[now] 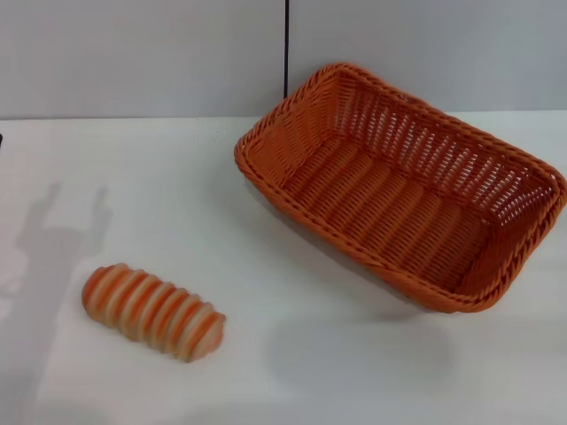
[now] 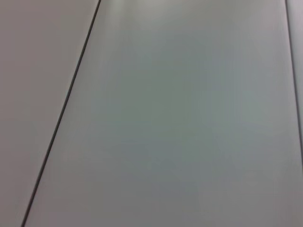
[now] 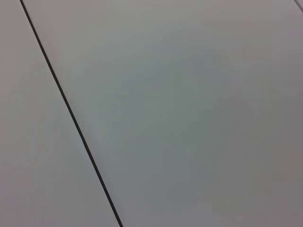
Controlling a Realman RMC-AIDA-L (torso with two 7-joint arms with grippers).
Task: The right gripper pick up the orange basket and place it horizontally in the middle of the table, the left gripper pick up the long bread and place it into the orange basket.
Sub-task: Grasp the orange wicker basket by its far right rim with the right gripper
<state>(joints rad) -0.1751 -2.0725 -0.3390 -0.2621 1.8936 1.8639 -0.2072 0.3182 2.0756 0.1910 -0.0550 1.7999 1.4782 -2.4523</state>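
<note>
The orange basket point(image 1: 403, 181) sits empty on the right half of the white table point(image 1: 177, 195), turned at an angle with one corner toward the far wall. The long bread point(image 1: 152, 312), striped orange and cream, lies on the near left part of the table, well apart from the basket. Neither gripper shows in any view. A shadow shaped like an arm falls on the table at the left edge. Both wrist views show only plain grey wall panels.
A grey wall with a dark vertical seam point(image 1: 286, 49) stands behind the table's far edge. The wall's dark seam point(image 2: 61, 113) point(image 3: 71, 113) crosses each wrist view.
</note>
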